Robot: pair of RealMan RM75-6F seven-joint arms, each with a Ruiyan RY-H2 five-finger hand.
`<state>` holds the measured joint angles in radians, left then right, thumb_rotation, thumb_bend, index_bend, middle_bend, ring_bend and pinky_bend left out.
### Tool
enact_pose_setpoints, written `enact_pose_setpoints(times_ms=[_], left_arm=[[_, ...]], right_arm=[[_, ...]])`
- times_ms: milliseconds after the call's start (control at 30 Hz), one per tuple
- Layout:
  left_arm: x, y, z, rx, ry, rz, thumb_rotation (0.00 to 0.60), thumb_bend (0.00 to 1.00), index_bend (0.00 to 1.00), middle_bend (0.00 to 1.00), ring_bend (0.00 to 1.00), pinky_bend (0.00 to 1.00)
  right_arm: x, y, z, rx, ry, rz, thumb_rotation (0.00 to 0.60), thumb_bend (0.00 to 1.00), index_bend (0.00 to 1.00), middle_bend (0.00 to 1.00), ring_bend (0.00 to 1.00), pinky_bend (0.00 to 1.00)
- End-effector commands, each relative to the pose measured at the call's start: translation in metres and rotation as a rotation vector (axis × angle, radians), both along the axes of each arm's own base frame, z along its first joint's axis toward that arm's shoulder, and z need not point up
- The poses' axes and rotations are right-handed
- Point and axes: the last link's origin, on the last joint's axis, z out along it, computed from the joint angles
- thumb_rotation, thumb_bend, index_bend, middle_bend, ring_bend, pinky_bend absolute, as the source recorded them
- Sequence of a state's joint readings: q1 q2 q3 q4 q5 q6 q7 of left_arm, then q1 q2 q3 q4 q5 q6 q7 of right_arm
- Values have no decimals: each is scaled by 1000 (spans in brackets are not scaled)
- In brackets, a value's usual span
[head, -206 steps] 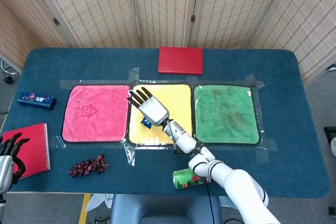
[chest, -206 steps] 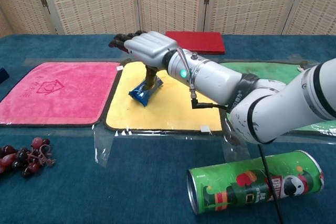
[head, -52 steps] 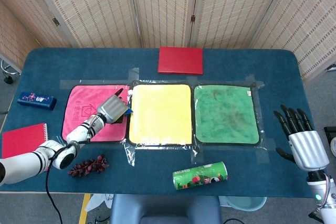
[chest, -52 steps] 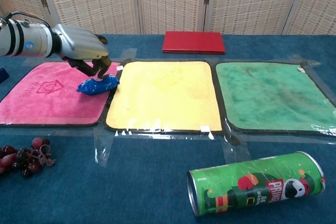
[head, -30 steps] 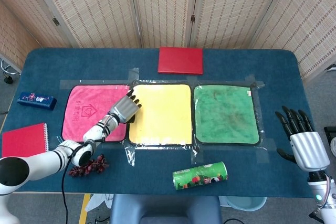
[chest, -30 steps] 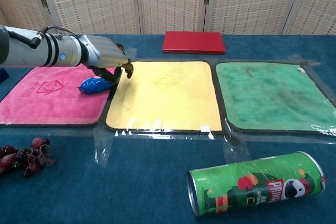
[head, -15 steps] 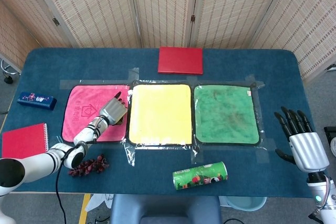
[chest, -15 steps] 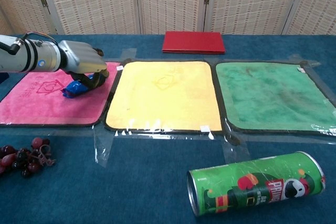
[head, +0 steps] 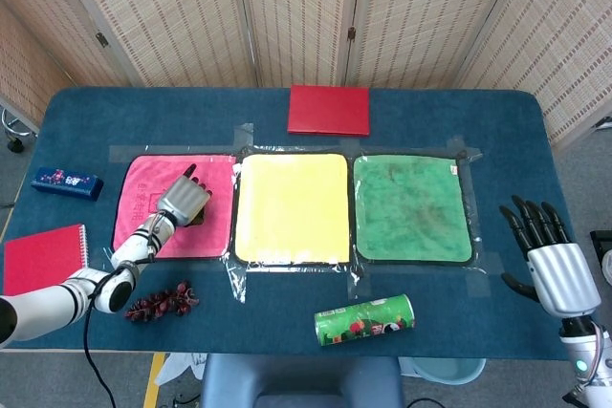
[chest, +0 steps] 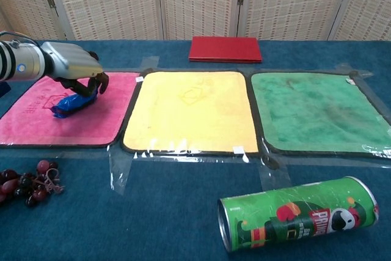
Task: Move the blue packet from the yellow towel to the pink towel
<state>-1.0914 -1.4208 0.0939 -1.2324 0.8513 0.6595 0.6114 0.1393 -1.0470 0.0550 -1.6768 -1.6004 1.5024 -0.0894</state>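
A: Status? Where's the blue packet [chest: 74, 102]?

B: On the pink towel [chest: 36, 117], near its middle. My left hand [chest: 70, 61] hovers over it, fingers curled around it; whether they grip, I cannot tell. I judge only release and retreat remain.

A: Yellow towel [chest: 189, 111]?

B: Bare. Right hand [head: 547, 257] idle, fingers spread wide. No containers except a lying can [chest: 299, 212].
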Motion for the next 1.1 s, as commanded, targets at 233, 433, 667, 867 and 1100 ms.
enact_pose_setpoints(times_ms=[233,433,667,867,1100], left_arm=[[13,-28,62,198,-481,67,297,913,133,216,166,72],[-13,-54,98,312,-604,157,295,727,120,207,151,70],[-53,-98,134,484,-710,227,294,533,111,188,128,49],[-84,-139,151,580,-718,242,292,485,98,166,100,33],[-105,-178,157,632,-723,240,360,476,0,72,40,9]], right_arm=[[-8,5,10,32,-32,-24,600,124,0,0,0,0],[-15,4,14,41,-60,-36,600,124,0,0,0,0],[-17,3,13,42,-80,-17,600,125,0,0,0,0],[-15,0,8,54,-85,-3,600,125,0,0,0,0],[-13,-3,4,53,-89,-1,600,125,0,0,0,0]])
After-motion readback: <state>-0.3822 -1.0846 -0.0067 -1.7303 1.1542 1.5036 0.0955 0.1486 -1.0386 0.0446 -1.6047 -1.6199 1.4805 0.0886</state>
